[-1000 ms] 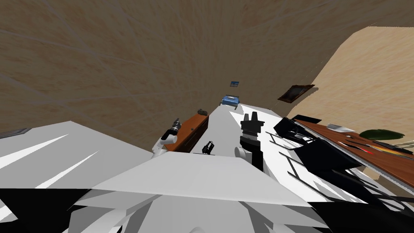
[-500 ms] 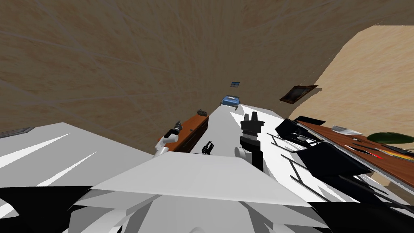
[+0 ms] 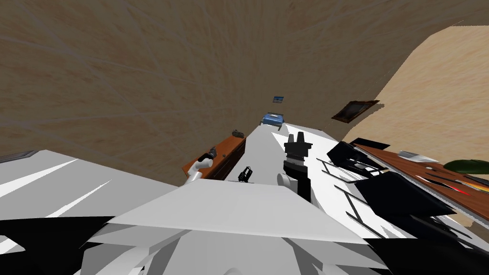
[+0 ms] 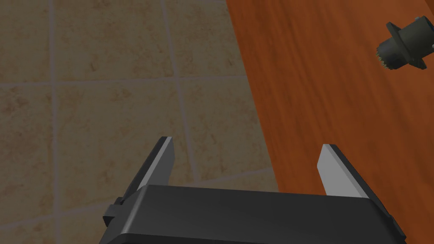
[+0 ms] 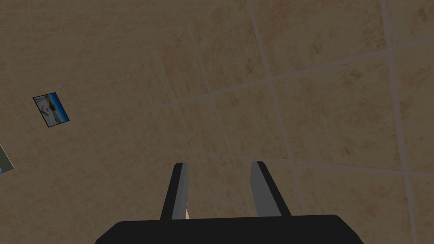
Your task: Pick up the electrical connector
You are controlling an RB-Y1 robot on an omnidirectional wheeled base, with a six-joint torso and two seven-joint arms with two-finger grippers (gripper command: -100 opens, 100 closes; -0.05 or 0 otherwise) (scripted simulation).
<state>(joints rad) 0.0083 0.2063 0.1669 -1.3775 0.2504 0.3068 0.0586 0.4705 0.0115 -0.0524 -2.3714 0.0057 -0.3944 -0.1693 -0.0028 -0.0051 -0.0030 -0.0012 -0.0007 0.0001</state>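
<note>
Electrical connector [image 4: 404, 44] ungrasped. Nearest, left gripper [image 4: 250, 167] spread wide and empty, straddling the edge of a reddish-brown cabinet top [image 4: 330, 97]: one finger over the tiled floor [image 4: 110, 106], the other over the wood. Further along that top, well beyond the fingertips and off to the wood-side finger's flank, small and dark, resting on the surface: the connector. Apart from all this, right gripper [image 5: 218, 186], fingers parted narrowly, holding nothing.
</note>
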